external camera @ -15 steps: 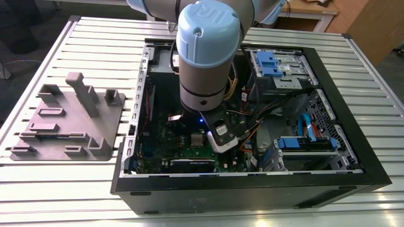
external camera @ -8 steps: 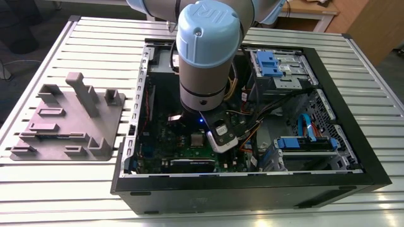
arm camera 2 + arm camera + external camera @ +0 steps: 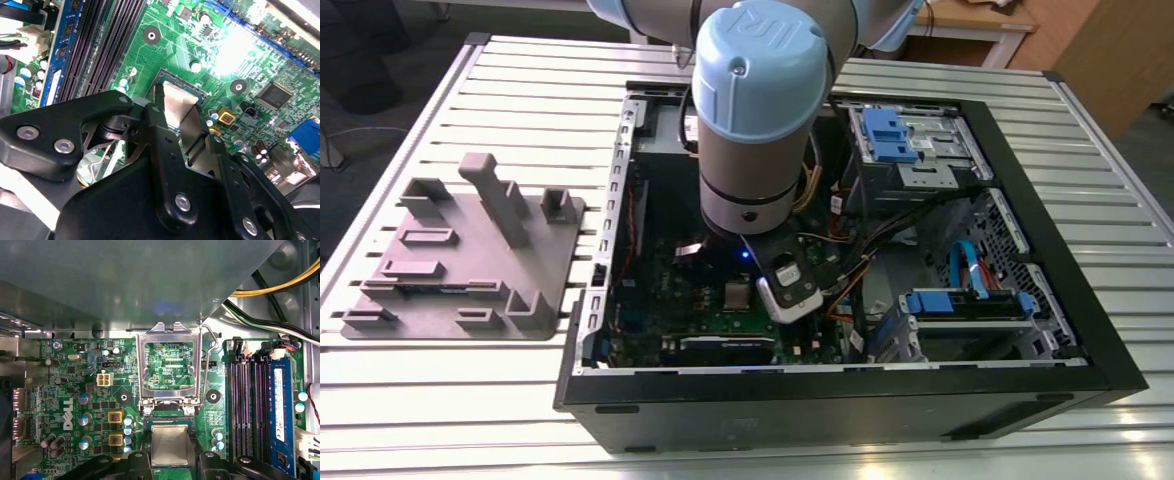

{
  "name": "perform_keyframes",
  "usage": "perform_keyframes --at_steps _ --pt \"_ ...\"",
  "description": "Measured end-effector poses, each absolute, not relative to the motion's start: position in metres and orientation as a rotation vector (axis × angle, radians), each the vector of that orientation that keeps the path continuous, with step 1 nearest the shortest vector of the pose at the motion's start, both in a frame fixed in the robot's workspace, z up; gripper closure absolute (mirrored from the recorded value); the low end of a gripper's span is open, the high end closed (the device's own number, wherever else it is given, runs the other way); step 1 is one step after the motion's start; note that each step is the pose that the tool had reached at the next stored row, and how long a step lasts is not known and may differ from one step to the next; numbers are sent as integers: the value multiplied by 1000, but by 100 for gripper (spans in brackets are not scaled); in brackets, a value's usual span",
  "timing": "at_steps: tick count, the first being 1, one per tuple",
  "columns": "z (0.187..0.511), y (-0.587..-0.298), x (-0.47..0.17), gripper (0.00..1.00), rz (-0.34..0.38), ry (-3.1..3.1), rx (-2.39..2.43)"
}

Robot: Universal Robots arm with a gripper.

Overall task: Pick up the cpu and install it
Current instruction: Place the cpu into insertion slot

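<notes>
Arm (image 3: 761, 110) upright, wrist pointing down, gripper (image 3: 178, 109) clamping the cpu (image 3: 170, 444)

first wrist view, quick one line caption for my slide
The gripper holds the cpu by two edges over the green motherboard, next to the open metal socket frame.

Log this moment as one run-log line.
gripper: shut on cpu | cpu: at socket | frame: open, upright | seated: cannot tell
</notes>
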State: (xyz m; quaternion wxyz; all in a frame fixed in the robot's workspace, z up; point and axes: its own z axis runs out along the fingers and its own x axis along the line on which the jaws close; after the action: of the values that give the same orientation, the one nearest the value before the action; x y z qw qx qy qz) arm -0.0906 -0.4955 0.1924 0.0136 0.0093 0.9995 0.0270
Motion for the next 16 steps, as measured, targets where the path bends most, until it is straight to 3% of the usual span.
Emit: perform_keyframes --at_steps 16 --pt "197 -495 -91 63 87 3113 29"
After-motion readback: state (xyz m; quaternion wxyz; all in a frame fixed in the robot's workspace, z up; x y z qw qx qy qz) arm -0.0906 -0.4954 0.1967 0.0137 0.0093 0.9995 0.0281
